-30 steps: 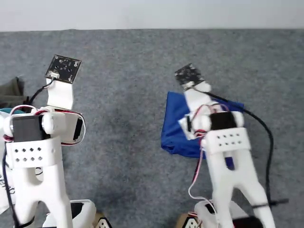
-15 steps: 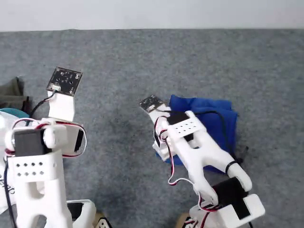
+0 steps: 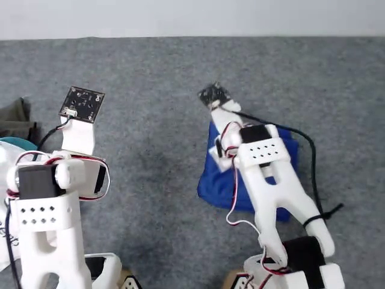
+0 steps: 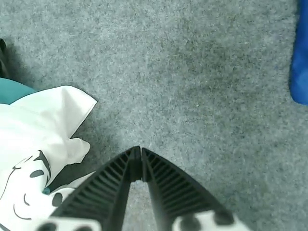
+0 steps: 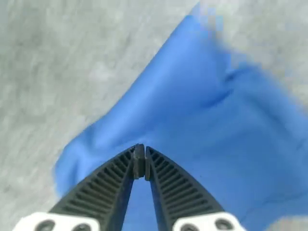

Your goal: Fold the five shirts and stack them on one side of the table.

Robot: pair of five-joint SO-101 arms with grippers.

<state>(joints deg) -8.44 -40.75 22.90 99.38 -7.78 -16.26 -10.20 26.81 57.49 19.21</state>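
Note:
A folded blue shirt point(image 3: 218, 180) lies right of the table's middle, partly hidden under my right arm point(image 3: 264, 162). In the right wrist view my right gripper point(image 5: 140, 166) is shut, its tips close over the blue shirt point(image 5: 202, 115); I see no fabric pinched between them. My left gripper point(image 4: 140, 155) is shut and hangs over bare grey carpet. Beside it lies a white printed shirt point(image 4: 38, 139) with a teal shirt point(image 4: 14, 91) under it. The blue shirt's edge point(image 4: 301, 62) shows farther off.
An olive shirt point(image 3: 15, 117), the teal shirt point(image 3: 12, 142) and the white shirt point(image 3: 5, 241) are piled at the table's left edge. The grey carpet point(image 3: 150, 78) covers the table between the arms and toward the far white wall.
My right arm swung left, then back toward the far side over the blue shirt. The shirt's outline shifted, with its near left corner now farther left. The left arm barely moved.

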